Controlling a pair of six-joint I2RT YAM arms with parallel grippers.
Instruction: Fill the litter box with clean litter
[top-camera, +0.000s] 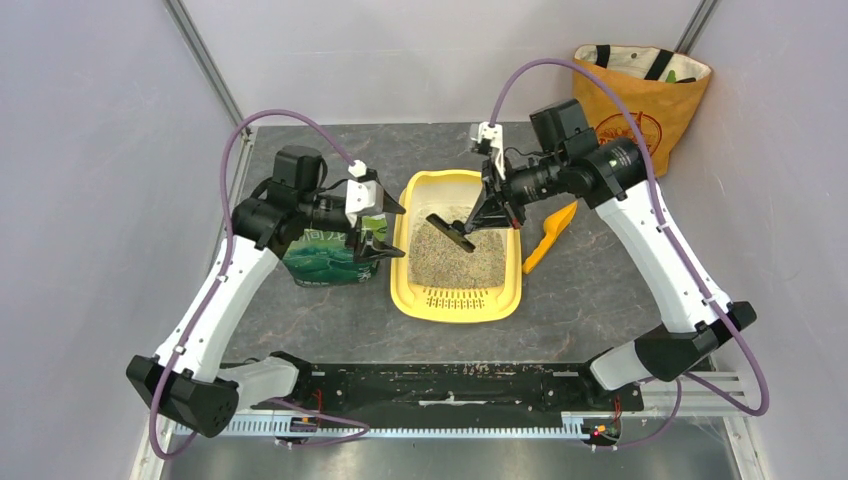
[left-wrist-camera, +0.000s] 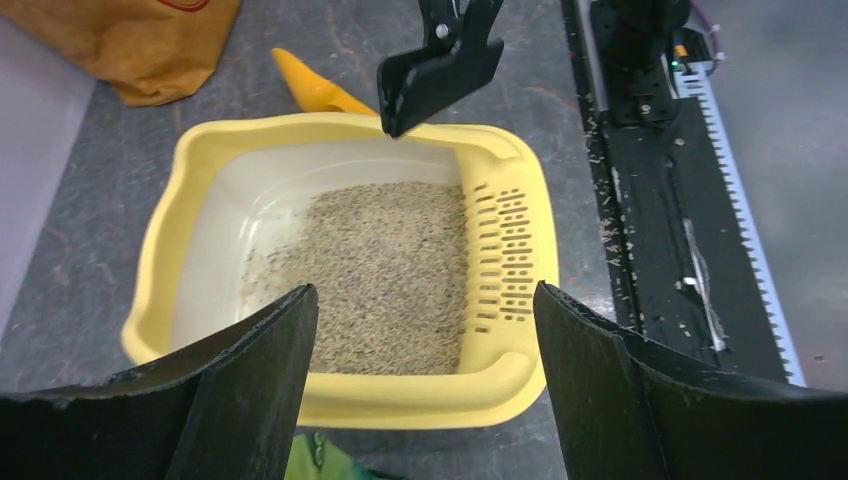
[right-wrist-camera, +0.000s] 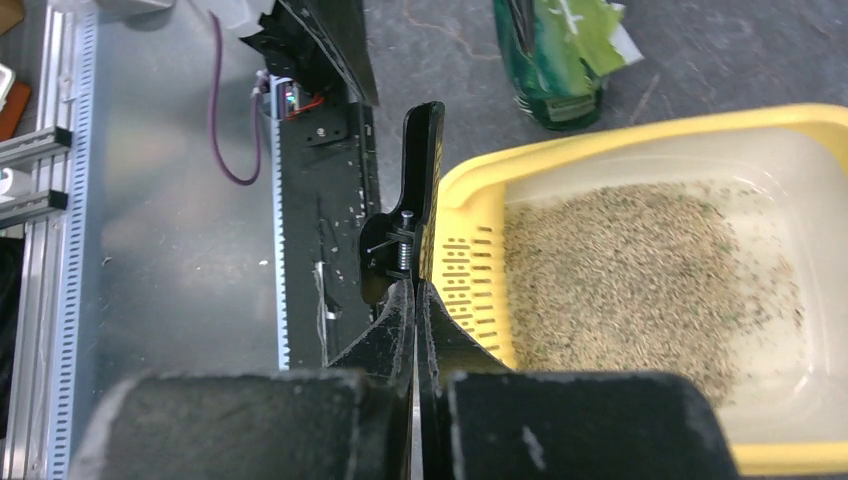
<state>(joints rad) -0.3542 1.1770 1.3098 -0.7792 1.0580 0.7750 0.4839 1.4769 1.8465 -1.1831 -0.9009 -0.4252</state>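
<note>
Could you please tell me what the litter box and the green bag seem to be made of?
The litter box looks like moulded plastic: smooth, slightly glossy, with a rounded rim and cut slots. The green bag looks like thin glossy plastic film, crinkled at the top.

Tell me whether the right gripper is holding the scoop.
No, the right gripper is shut on a black clip, while the scoop lies beside the litter box.

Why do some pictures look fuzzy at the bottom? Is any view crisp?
Left wrist: left fingers close and soft, litter box sharp. Right wrist: right fingers blurred, grainy; litter slightly smeared. Top view: evenly lit, crisp.
</note>
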